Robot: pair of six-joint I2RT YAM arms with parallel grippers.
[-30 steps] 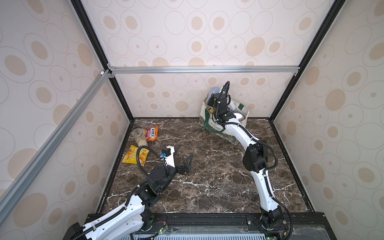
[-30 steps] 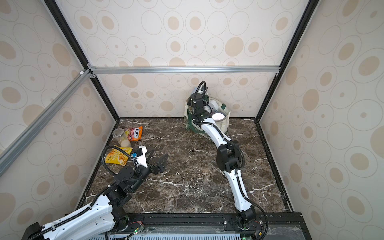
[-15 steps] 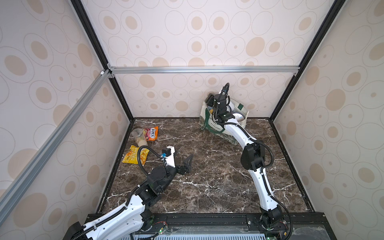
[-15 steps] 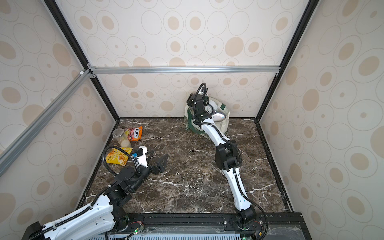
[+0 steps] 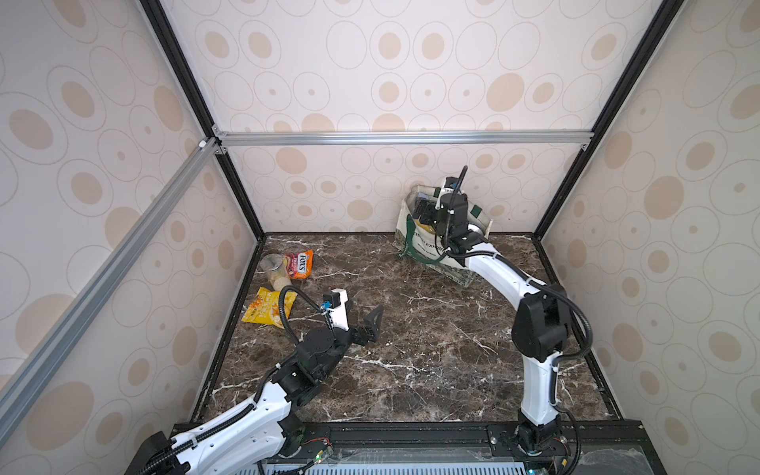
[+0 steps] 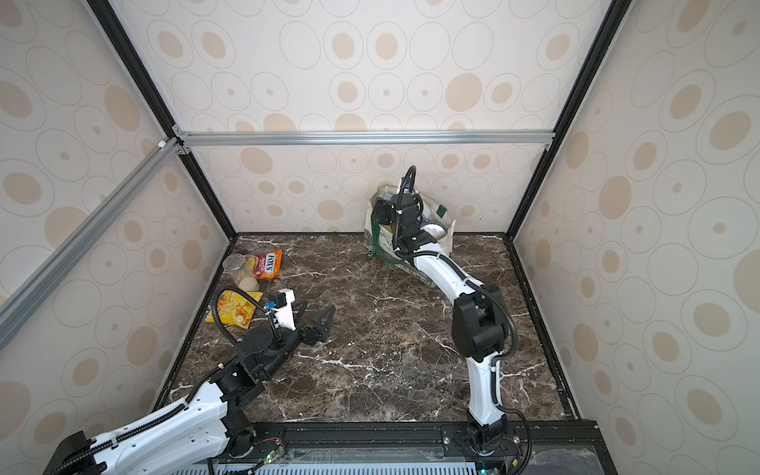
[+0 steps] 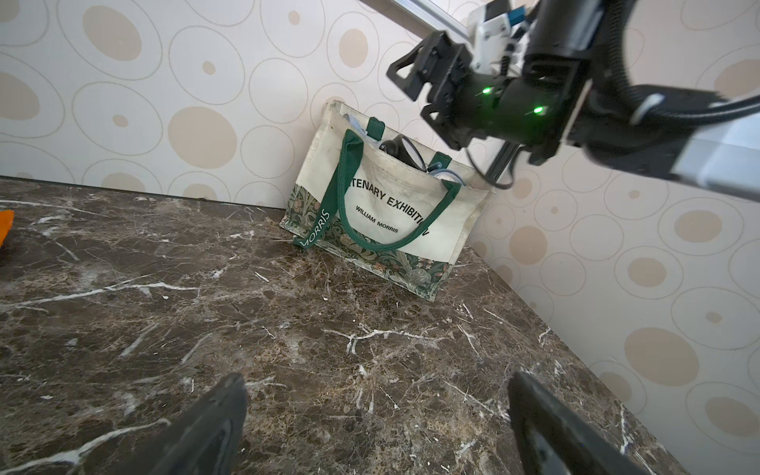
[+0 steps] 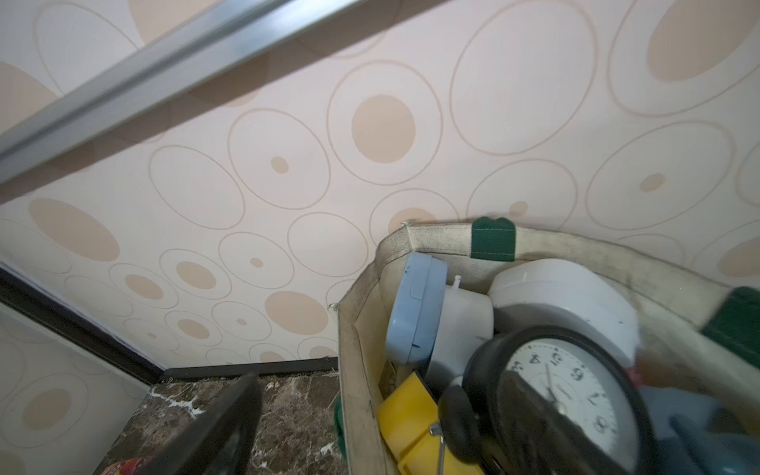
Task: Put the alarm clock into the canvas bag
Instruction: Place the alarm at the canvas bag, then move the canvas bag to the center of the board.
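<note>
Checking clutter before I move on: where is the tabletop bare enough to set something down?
Bare marble: the middle, between the left claw and the canvas bag, and the front near the right arm. Crowded: by the cup, orange packet and yellow packet; the bag's mouth, full, right claw over it.

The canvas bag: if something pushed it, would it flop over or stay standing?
Likely floppy: the canvas bag sags at its rim and its handle droops. Probably hard to tip, since it stands by the wall, weighted by several clocks.
</note>
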